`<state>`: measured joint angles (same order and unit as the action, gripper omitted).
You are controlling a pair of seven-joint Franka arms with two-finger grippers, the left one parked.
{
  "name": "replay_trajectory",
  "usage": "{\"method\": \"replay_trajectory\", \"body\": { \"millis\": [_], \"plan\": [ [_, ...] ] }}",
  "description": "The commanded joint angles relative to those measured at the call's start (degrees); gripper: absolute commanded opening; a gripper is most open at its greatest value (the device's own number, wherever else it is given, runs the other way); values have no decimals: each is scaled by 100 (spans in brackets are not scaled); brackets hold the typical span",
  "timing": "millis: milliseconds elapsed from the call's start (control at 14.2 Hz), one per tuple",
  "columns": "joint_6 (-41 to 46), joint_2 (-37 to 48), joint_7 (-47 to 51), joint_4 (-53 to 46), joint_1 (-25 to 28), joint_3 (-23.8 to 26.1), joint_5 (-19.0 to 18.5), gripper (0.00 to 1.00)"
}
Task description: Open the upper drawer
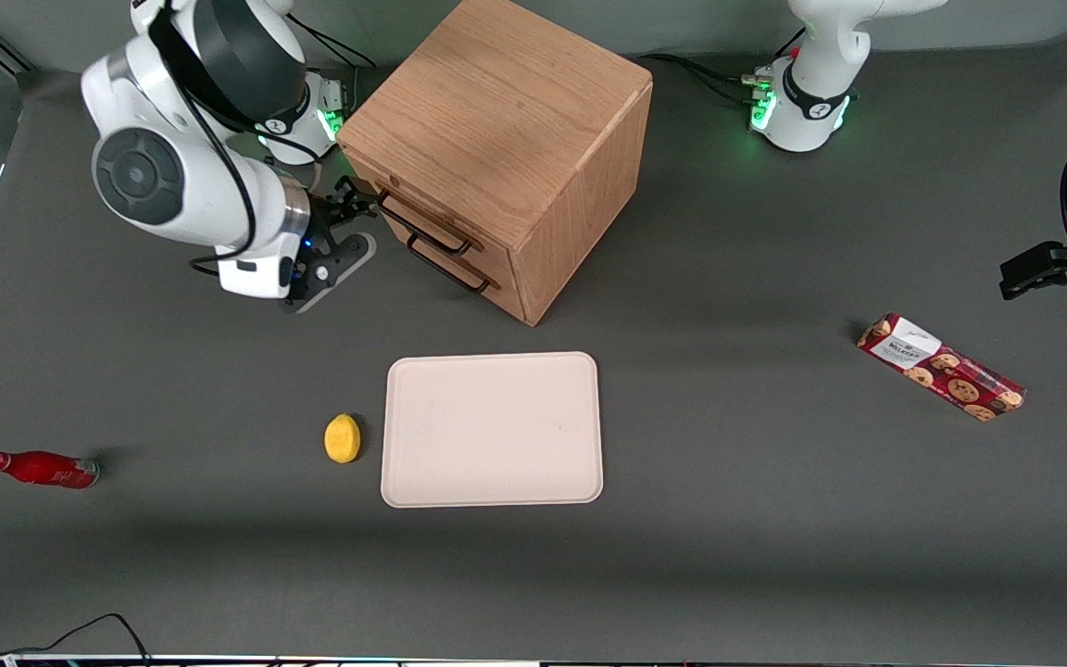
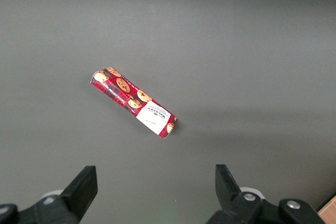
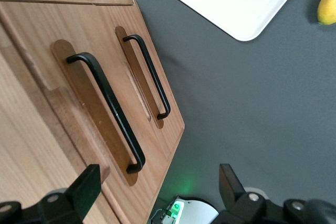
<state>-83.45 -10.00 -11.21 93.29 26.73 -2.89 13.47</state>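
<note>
Dark grey matte table (image 1: 728, 519) filling the scene, soft even light, oak cabinet (image 1: 506, 139) standing on it with a faint shadow beside, pale grey wall strip (image 1: 682, 23) above the cabinet, black cable (image 1: 80, 630) at the table's near edge

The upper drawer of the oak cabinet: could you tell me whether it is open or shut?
Shut. The upper drawer sits flush with the lower drawer; the open gripper is at its handle's end, not gripping it.

High front view over whole table (image 1: 737, 556); right wrist view close on cabinet (image 3: 31, 51) handles, gripper (image 3: 157, 192) fingers apart; tray (image 1: 492, 429) shared.
</note>
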Motion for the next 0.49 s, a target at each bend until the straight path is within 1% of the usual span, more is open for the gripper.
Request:
{"method": "replay_trajectory", "body": {
  "millis": [0, 141, 424],
  "plan": [
    [-144, -195, -109, 74, 52, 7, 191, 100],
    [-180, -274, -118, 197, 69, 34, 331, 100],
    [-268, -354, -205, 373, 78, 174, 341, 100]
  ]
}}
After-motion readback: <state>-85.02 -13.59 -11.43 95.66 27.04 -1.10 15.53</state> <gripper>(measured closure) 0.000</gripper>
